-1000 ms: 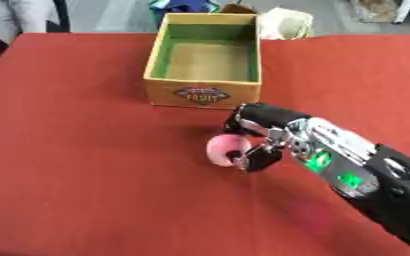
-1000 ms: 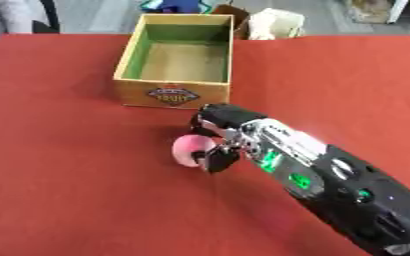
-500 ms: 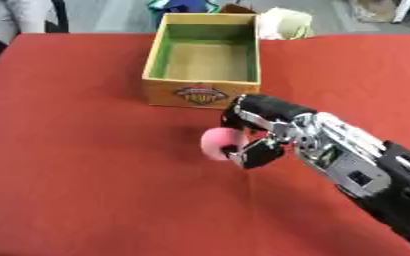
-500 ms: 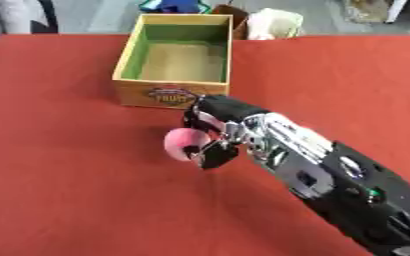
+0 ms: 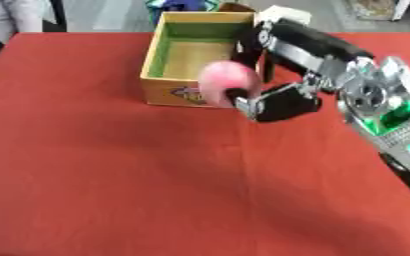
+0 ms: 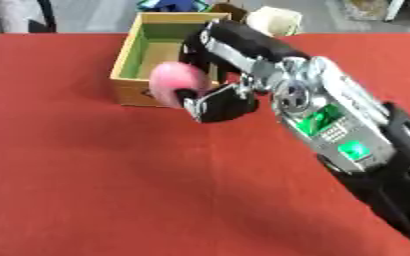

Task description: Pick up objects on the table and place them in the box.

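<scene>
Pink ball [image 5: 229,81] sits pinched in the right hand's [image 5: 283,70] curled fingers beside the box [image 5: 172,59].

Matt red cloth table cover [image 5: 112,175], printed cardboard box [image 5: 169,55] — smooth pink ball [image 5: 229,82], glossy black-and-silver right hand [image 5: 283,97]

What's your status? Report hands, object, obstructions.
Right hand shut on pink ball, lifted at box front rim. Left hand not in view. Nothing blocking the box.

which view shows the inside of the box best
Left eye view: the box floor shows for the most part, with the right hand and pink ball covering its right side. In the right eye view the hand hides more.
</scene>
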